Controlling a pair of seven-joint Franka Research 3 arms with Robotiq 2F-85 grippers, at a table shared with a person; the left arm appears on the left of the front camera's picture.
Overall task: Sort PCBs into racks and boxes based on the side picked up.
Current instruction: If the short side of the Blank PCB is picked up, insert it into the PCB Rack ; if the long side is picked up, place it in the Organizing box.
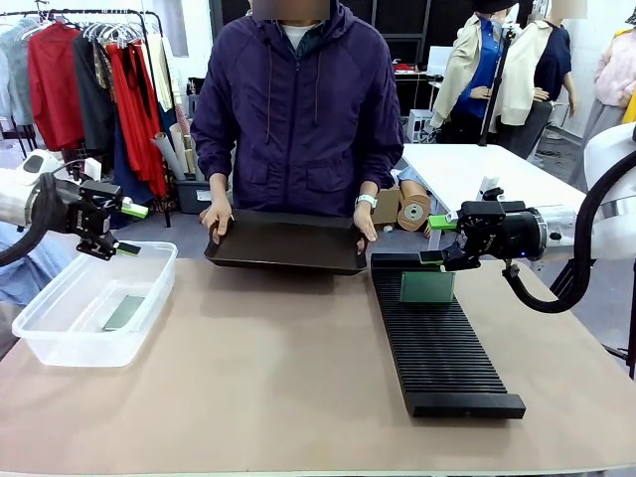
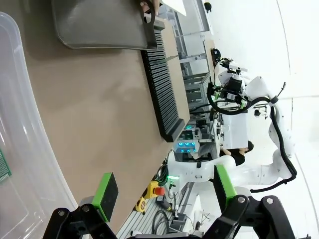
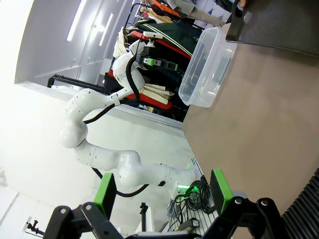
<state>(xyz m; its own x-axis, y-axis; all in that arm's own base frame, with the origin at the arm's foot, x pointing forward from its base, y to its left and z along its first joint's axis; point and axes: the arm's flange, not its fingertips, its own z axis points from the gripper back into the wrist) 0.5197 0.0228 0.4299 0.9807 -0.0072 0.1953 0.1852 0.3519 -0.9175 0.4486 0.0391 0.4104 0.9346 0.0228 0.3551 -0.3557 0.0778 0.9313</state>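
Note:
One green PCB [image 1: 427, 286] stands upright in a slot near the far end of the long black rack [image 1: 442, 343], also seen as the rack [image 2: 162, 84]. Another PCB [image 1: 124, 313] lies flat in the clear plastic box [image 1: 60, 343] at the left; its corner [image 2: 3, 167] shows inside the box [image 2: 25, 124]. My left gripper [image 1: 127, 230] hovers open and empty above the box's far edge. My right gripper [image 1: 437, 239] hangs open and empty just above the standing board. Its wrist view shows the box [image 3: 207, 67] far off.
A person at the far side holds a dark tray [image 1: 288, 243] by both ends, just above the table's far edge between the box and the rack. The tray [image 2: 99, 25] looks empty. Bare brown tabletop [image 1: 268, 368] lies between the box and the rack.

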